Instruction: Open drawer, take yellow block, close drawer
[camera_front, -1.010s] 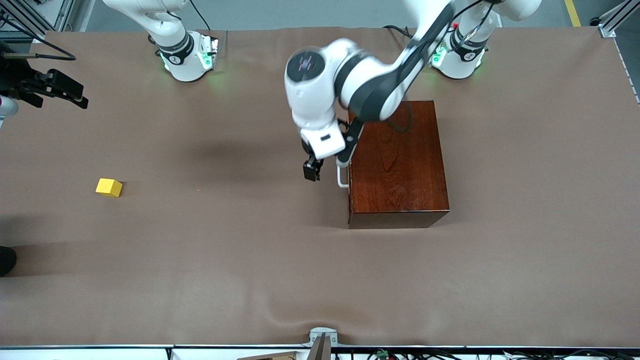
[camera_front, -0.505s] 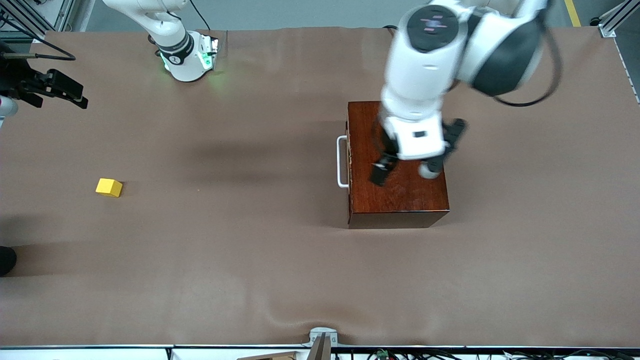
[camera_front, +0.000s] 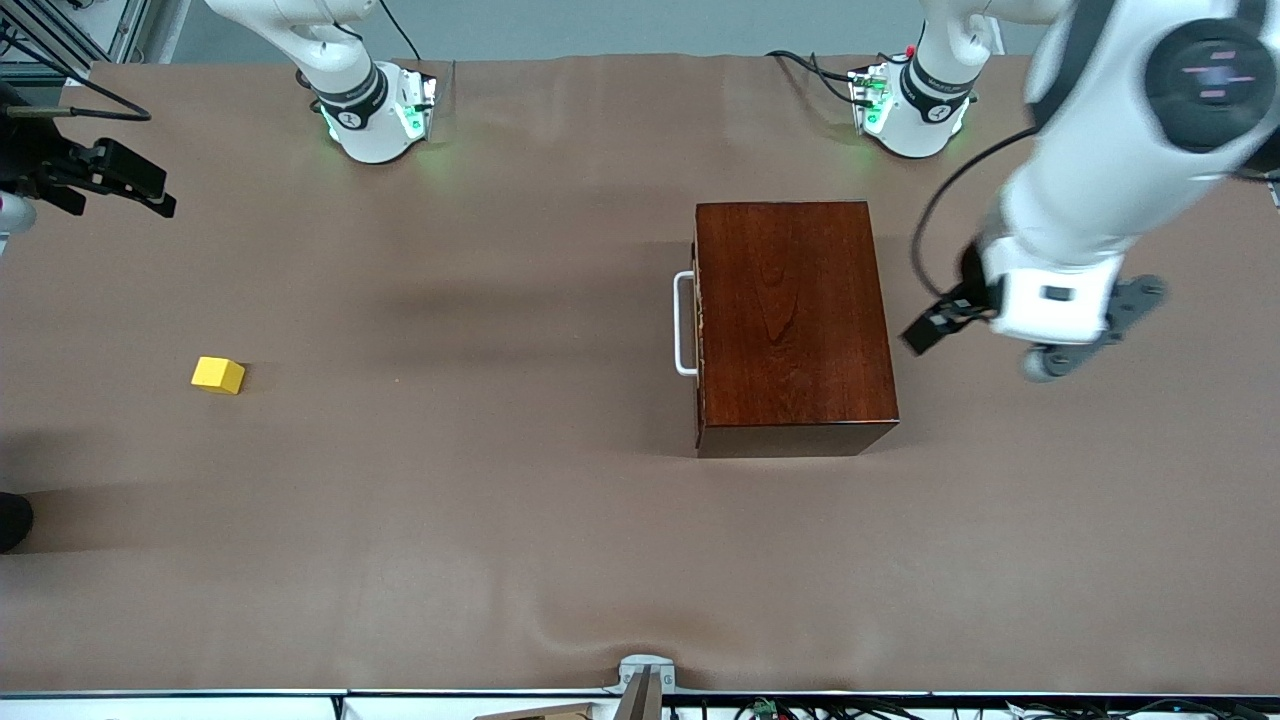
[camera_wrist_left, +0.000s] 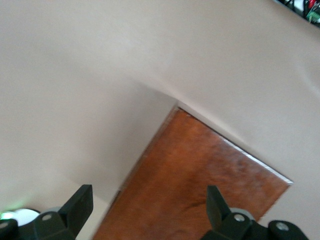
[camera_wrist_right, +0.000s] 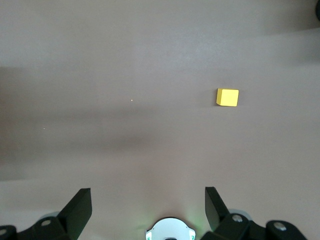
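The mahogany box (camera_front: 790, 320) stands toward the left arm's end of the table, and its drawer is shut with the white handle (camera_front: 684, 322) facing the right arm's end. The yellow block (camera_front: 218, 375) lies on the bare table toward the right arm's end, and it also shows in the right wrist view (camera_wrist_right: 227, 97). My left gripper (camera_front: 925, 330) is open and empty, up in the air beside the box at the left arm's end. The left wrist view shows its open gripper (camera_wrist_left: 148, 210) above the box top (camera_wrist_left: 200, 175). My right gripper (camera_front: 110, 175) waits high, open and empty (camera_wrist_right: 148, 207).
The brown table cover (camera_front: 500, 500) spreads around the box and the block. The right arm's base (camera_front: 370, 110) and the left arm's base (camera_front: 915, 110) stand along the table edge farthest from the front camera. A small fixture (camera_front: 645, 680) sits at the nearest edge.
My left gripper rose from beside the drawer handle and swung over the box top to the left arm's end. The drawer stayed shut. The block and the right arm have not moved.
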